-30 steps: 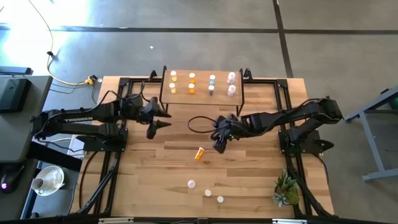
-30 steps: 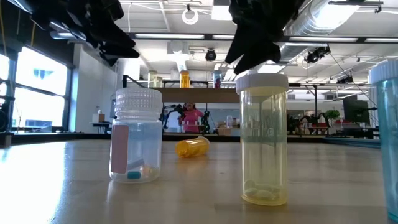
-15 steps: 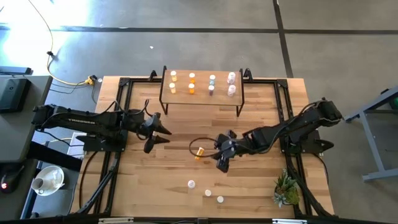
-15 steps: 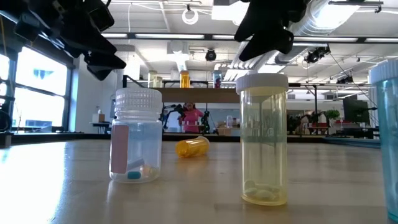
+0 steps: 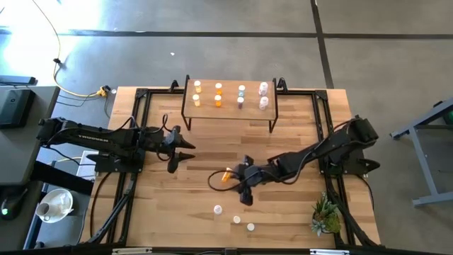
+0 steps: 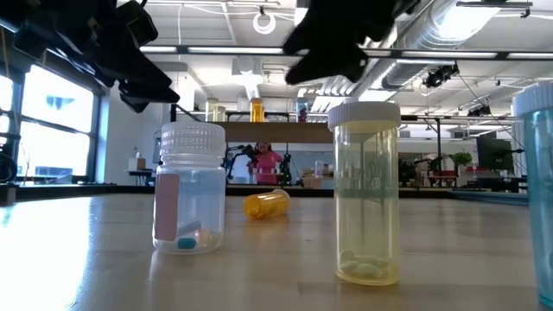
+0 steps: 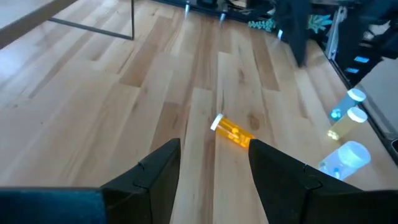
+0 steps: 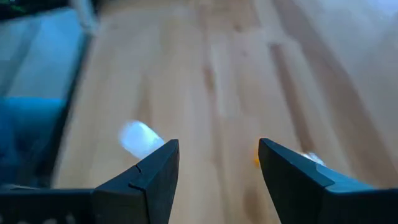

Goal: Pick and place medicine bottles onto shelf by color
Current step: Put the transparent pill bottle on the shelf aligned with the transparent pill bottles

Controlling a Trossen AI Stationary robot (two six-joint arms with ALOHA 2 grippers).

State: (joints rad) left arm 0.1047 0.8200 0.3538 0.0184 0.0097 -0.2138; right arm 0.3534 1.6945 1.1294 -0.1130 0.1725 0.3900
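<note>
Right gripper [image 5: 244,185]: well above the middle of the table [image 5: 170,212], just beside the fallen orange bottle [image 5: 226,174]. Fingers [image 8: 152,180] spread wide in the right wrist view, bare wood between them, nothing held. No contact with the orange bottle.

Left gripper [image 5: 178,150]: over the table's left-centre, well apart from the orange bottle, pointing toward it. Fingers [image 7: 155,177] parted, nothing between them but tabletop; empty.

Orange bottle: lying on its side near the table's centre, white cap on. Seen ahead of the left gripper in the left wrist view [image 7: 231,130] and beyond the two nearest bottles in the low view [image 6: 266,204].

Shelf [image 5: 228,112]: at the table's far edge, centred. Eight bottles stand on it in four pairs; from left to right, yellowish [image 5: 197,86], orange [image 5: 218,88], blue and dark purple, pale pink [image 5: 263,88].

Loose bottles: three upright with white caps near the table's front edge, centred. In the low view, the clear one [image 6: 188,190] has a pink label, and the taller yellowish one [image 6: 366,194] has pills at its bottom.

Plant [image 5: 325,215]: at the table's front right corner.
</note>
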